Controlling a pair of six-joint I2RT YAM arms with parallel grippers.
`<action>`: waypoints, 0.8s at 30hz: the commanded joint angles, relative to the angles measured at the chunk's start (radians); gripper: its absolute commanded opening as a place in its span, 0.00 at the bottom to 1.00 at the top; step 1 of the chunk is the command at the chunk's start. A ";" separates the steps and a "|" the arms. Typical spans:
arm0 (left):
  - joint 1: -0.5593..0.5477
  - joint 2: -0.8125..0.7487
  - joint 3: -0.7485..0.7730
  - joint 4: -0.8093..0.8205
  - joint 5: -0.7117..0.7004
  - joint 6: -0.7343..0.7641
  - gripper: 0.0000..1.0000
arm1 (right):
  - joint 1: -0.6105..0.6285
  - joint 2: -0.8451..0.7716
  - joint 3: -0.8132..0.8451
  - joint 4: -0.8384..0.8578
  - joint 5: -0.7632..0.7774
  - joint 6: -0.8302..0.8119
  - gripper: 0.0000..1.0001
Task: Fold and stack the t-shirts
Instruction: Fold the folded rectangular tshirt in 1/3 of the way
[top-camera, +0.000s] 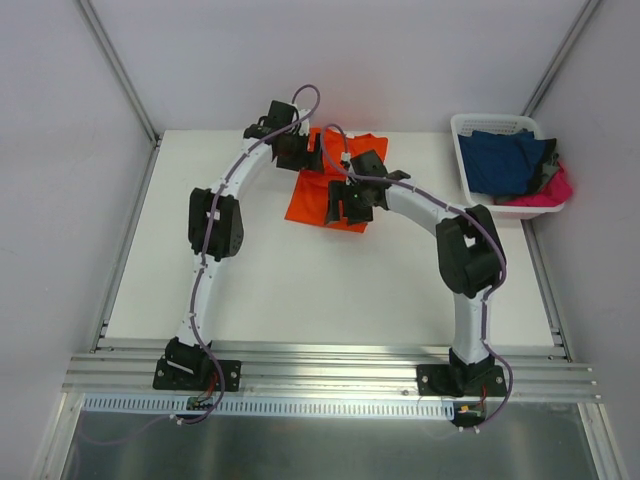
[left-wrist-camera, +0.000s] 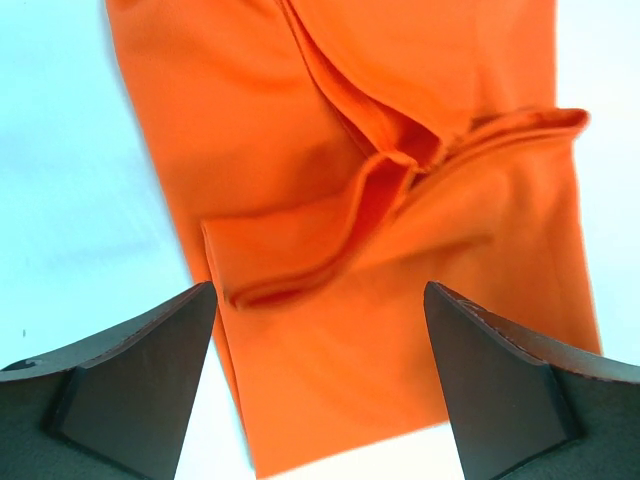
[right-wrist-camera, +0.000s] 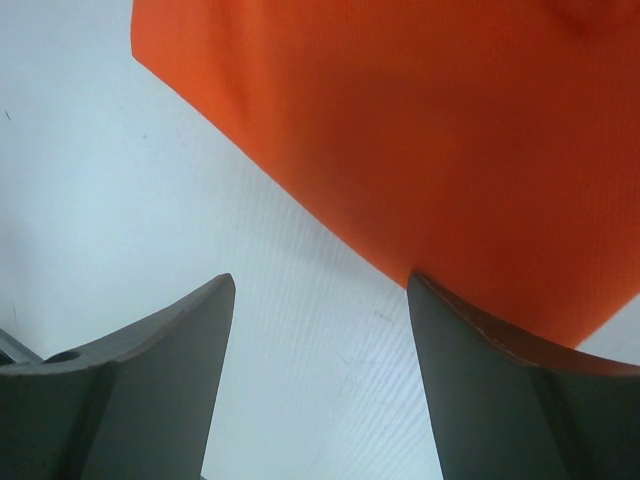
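An orange t-shirt (top-camera: 305, 205) is laid part-folded at the far middle of the worktop (top-camera: 300, 290). The left hand (left-wrist-camera: 318, 288) is held spread over a rumpled fold, the right hand (right-wrist-camera: 320, 277) spread at the near edge, nothing grasped. Bunched layers could be pinched together, dragging the fold askew.

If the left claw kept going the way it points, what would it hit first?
Probably the orange t-shirt: its rumpled fold lies straight ahead of the open left claw; distance unclear.
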 joint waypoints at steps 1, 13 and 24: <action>0.027 -0.170 -0.046 -0.005 0.053 -0.036 0.85 | 0.000 0.040 0.089 0.023 -0.004 0.000 0.73; 0.036 -0.230 -0.229 -0.026 0.171 -0.070 0.79 | -0.012 0.073 0.124 0.026 -0.022 0.007 0.73; 0.001 -0.114 -0.130 -0.025 0.173 -0.079 0.78 | -0.040 0.026 0.087 0.026 -0.007 -0.013 0.73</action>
